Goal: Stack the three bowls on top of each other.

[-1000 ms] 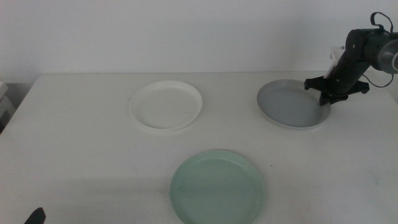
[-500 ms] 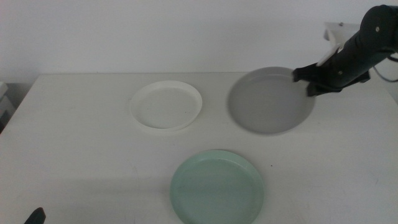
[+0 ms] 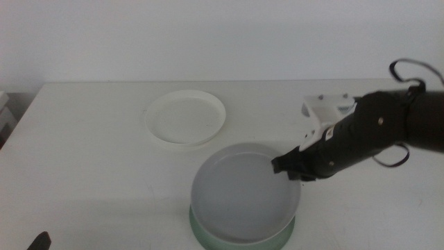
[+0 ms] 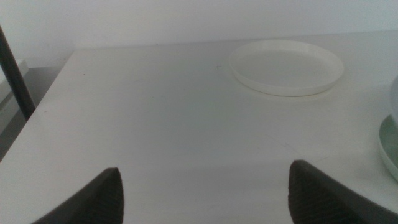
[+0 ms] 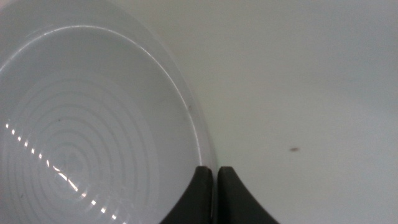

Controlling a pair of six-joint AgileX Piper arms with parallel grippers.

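Grey bowl (image 3: 243, 191) now over mint bowl (image 3: 208, 235).

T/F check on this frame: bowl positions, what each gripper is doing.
1. The right gripper pinches the rim of the shallow round grey plastic bowl. True.
2. The grey bowl is over the white plastic bowl. False: it is over the pale mint green plastic bowl.
3. The white bowl sits alone on the table. True.
4. The left gripper holds a bowl. False: its fingers are apart, holding nothing.
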